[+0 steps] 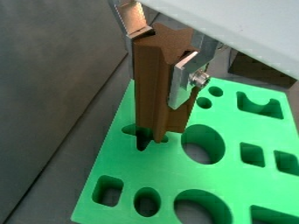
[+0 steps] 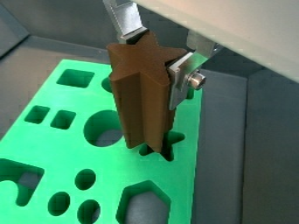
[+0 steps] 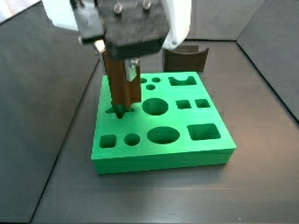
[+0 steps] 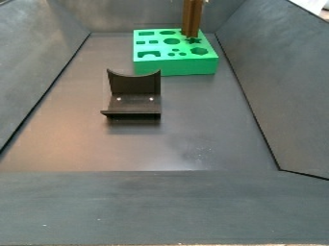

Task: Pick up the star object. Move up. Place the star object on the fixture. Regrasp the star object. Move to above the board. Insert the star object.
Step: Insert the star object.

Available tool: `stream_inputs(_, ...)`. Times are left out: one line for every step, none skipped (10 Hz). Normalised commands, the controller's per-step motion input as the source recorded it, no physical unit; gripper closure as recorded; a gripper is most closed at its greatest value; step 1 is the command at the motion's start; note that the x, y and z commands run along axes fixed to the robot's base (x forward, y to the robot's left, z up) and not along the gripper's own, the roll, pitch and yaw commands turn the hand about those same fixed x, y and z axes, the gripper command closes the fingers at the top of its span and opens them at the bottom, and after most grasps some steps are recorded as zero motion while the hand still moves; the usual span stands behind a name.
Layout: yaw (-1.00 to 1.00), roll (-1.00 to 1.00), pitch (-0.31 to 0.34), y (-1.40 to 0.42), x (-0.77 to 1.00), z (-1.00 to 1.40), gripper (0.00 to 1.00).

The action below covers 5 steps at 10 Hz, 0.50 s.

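- The star object (image 1: pixel 156 87) is a long wood-brown prism with ridged, pointed sides; it stands upright with its lower end just above the star-shaped hole (image 2: pixel 165 150) in the board (image 3: pixel 187 144), not yet in it.
- The gripper (image 2: pixel 149 61) is clamped on the upper part of the star object: one flat silver finger (image 1: pixel 186 74) presses its side, and another finger (image 2: pixel 122 17) shows at the top edge in both wrist views.
- In a side view the gripper (image 3: pixel 121 48), a dark body under a white housing, hangs directly over the left part of the board.
- The board is a thick, bright green matte slab pierced with circles, squares, an oval and other cut-outs; it lies flat on the floor.
- The fixture (image 4: pixel 131 94) is a dark L-shaped bracket with a scooped top and two raised corners on a base plate; it stands on the floor apart from the board and holds nothing.
- The floor (image 4: pixel 167 144) is a smooth dark grey sheet with a dull sheen, and sloping dark walls (image 4: pixel 38 77) rise around it like a shallow bin.
- In a side view the fixture (image 3: pixel 186 58) shows just behind the board's far edge.
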Motion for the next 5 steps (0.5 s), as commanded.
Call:
stream_inputs(0.0, -0.01, 0.0, 0.0, 0.0, 0.0, 1.0)
stream_inputs(-0.05, 0.0, -0.06, 0.0, -0.05, -0.15, 1.0)
stream_inputs(-0.29, 0.0, -0.054, -0.03, -0.13, -0.33, 1.0)
stream_inputs(-0.39, 0.03, -0.06, -0.08, -0.17, -0.41, 1.0)
stream_inputs(-0.46, 0.03, -0.026, -0.1, -0.08, -0.45, 1.0)
